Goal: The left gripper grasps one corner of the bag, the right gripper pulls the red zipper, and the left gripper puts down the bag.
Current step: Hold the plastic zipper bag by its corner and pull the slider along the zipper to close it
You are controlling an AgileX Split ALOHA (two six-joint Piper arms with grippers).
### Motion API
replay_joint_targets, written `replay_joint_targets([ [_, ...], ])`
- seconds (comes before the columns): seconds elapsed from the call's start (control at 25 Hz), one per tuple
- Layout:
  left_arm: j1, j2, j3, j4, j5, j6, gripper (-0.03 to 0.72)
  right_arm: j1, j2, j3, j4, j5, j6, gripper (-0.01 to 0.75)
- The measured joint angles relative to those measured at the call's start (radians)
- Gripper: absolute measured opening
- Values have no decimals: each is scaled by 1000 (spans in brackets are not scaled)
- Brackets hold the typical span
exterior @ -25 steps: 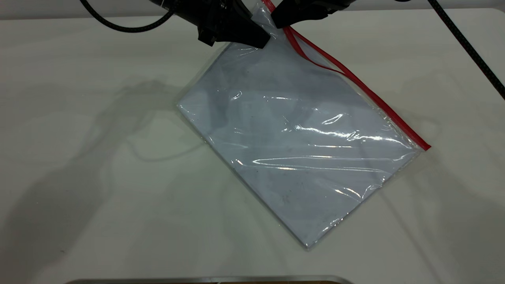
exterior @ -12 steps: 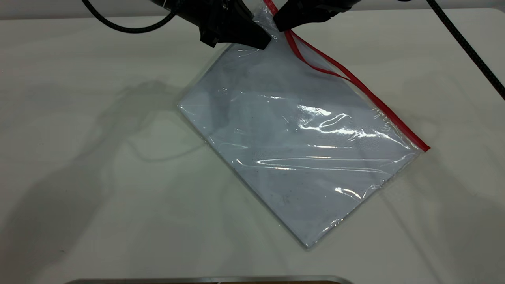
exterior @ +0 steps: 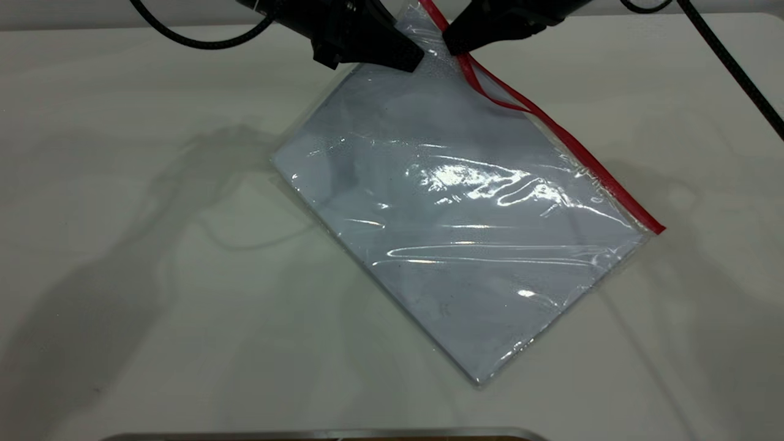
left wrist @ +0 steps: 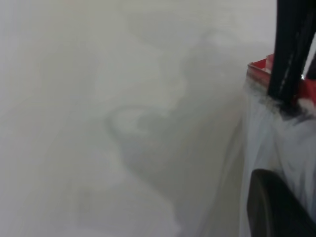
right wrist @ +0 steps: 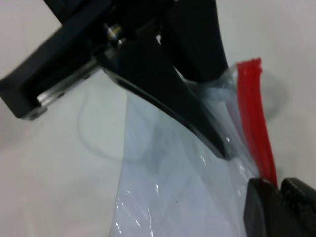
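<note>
The bag (exterior: 465,233), a clear pouch with white sheets inside, lies diagonally on the table with its upper corner (exterior: 416,21) raised. My left gripper (exterior: 418,63) is shut on that corner just beside the red zipper (exterior: 588,159). My right gripper (exterior: 456,49) is shut on the red strip close to the left one. Below it the strip splits into two strands (exterior: 499,98) for a short stretch. In the right wrist view my gripper (right wrist: 279,192) pinches the red zipper (right wrist: 252,108), and the left gripper (right wrist: 219,148) clamps the plastic. The left wrist view shows the bag (left wrist: 269,143) and the red strip (left wrist: 308,91).
The white table (exterior: 122,184) stretches wide to the left and front of the bag. A black cable (exterior: 729,67) runs down the right side. A metal edge (exterior: 318,435) lies along the near border of the exterior view.
The right gripper has slid a short way along the red strip, away from the held corner. The split stretch below it is shorter. The left gripper has stayed put.
</note>
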Motion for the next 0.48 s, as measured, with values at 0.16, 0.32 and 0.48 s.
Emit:
replay_joint_targets([
  [0.16, 0, 1, 0, 1, -4, -4, 52, -11, 16, -3, -19, 10, 19, 44],
  [0.32, 0, 5, 0, 1, -12, -23, 52, -18, 30, -8, -32, 16, 31, 44],
  [0.48, -1, 6, 0, 2, -16, -27, 52, -24, 42, -9, -37, 19, 31, 44],
])
